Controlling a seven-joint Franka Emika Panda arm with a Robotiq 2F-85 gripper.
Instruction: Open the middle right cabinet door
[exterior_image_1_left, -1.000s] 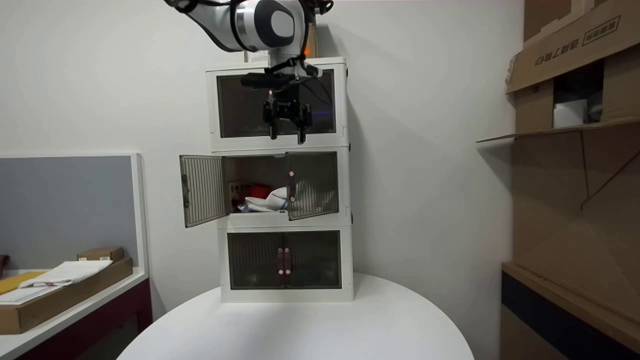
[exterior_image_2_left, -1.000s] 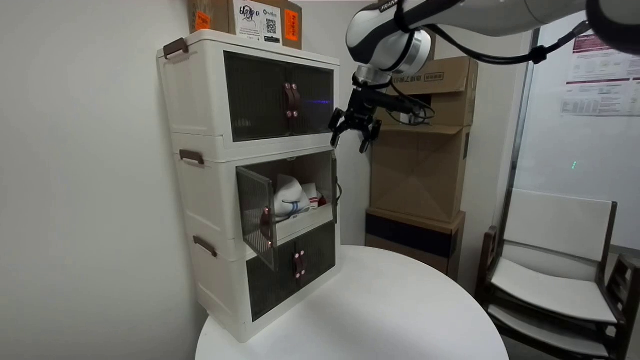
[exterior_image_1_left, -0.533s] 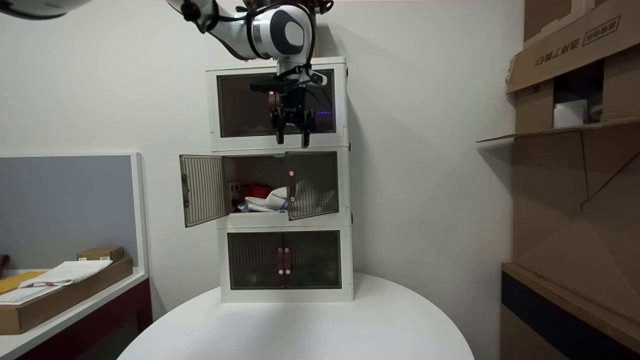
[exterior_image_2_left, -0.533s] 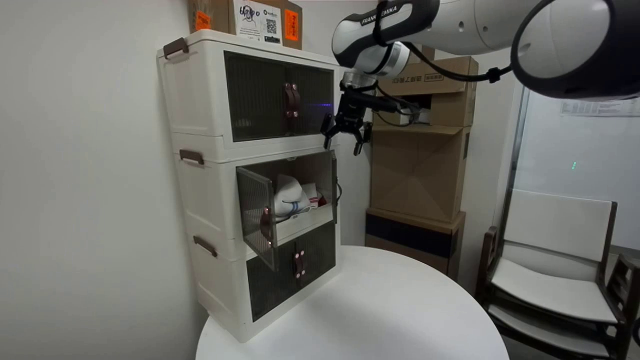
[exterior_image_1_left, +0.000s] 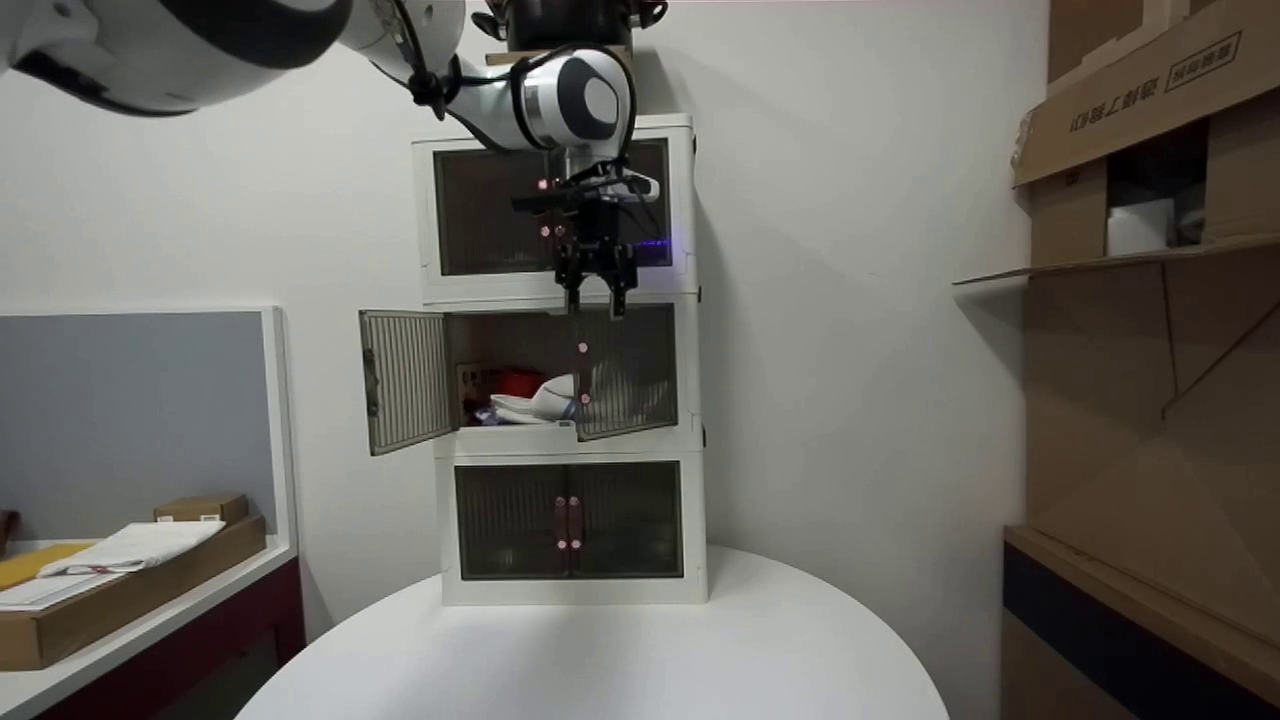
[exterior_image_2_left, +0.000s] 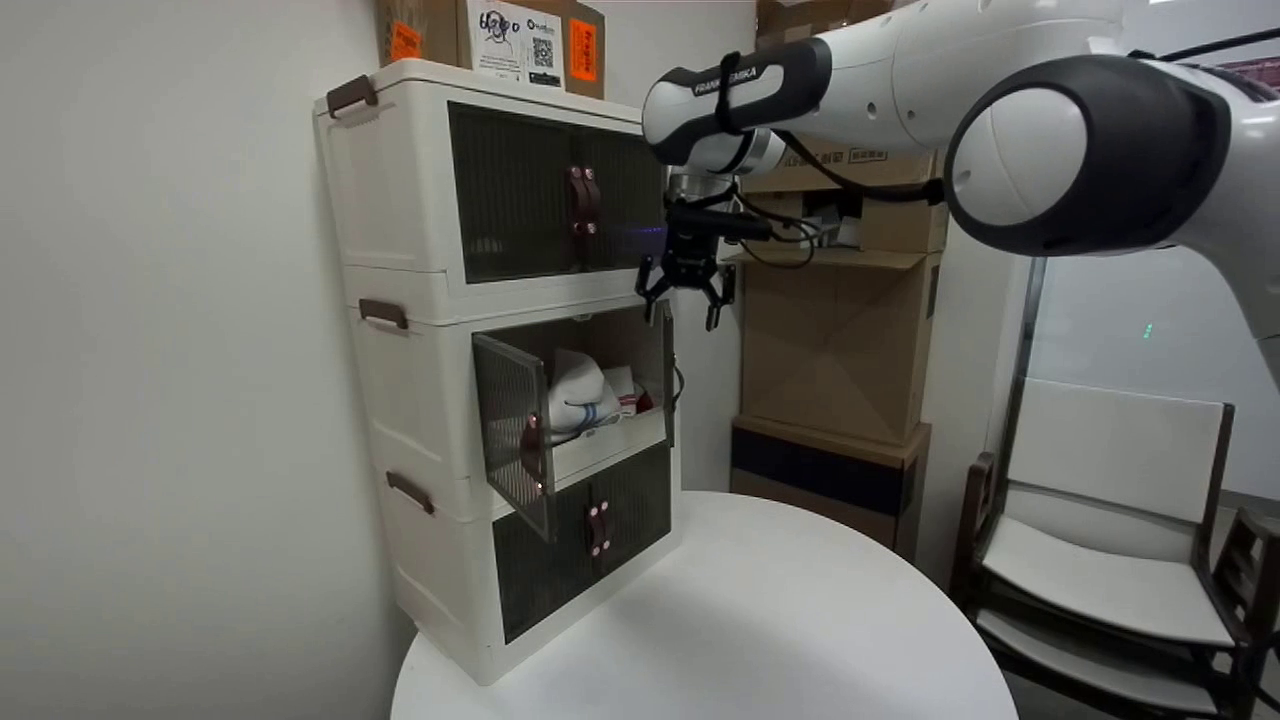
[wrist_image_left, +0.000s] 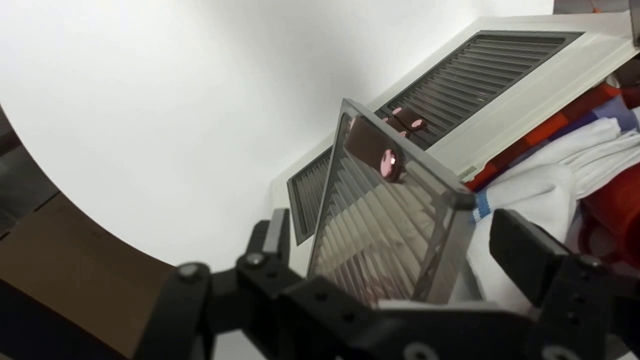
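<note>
The middle right cabinet door (exterior_image_1_left: 632, 375) stands partly open, hinged on its right edge. It shows nearly edge-on in an exterior view (exterior_image_2_left: 670, 385). In the wrist view the door (wrist_image_left: 385, 220) lies below my jaws, its brown handle (wrist_image_left: 368, 145) with pink studs near the free edge. My gripper (exterior_image_1_left: 595, 305) is open and empty, pointing down at the door's top edge. In an exterior view my gripper (exterior_image_2_left: 681, 321) has a fingertip on either side of that edge. In the wrist view the fingers (wrist_image_left: 390, 225) also lie on either side. I cannot tell whether they touch it.
The twin left door (exterior_image_1_left: 408, 385) stands wide open. White cloth (exterior_image_2_left: 578, 400) and a red item (exterior_image_1_left: 518, 382) lie inside the middle tier. Upper doors (exterior_image_2_left: 515, 200) and lower doors (exterior_image_1_left: 510, 520) are shut. A round white table (exterior_image_1_left: 640, 655) bears the cabinet. Cardboard boxes (exterior_image_1_left: 1150, 420) stand at the side.
My gripper has moved down and closer to the cabinet, from in front of the upper tier to the top edge of the middle right door. It stays open. The doors have not moved.
</note>
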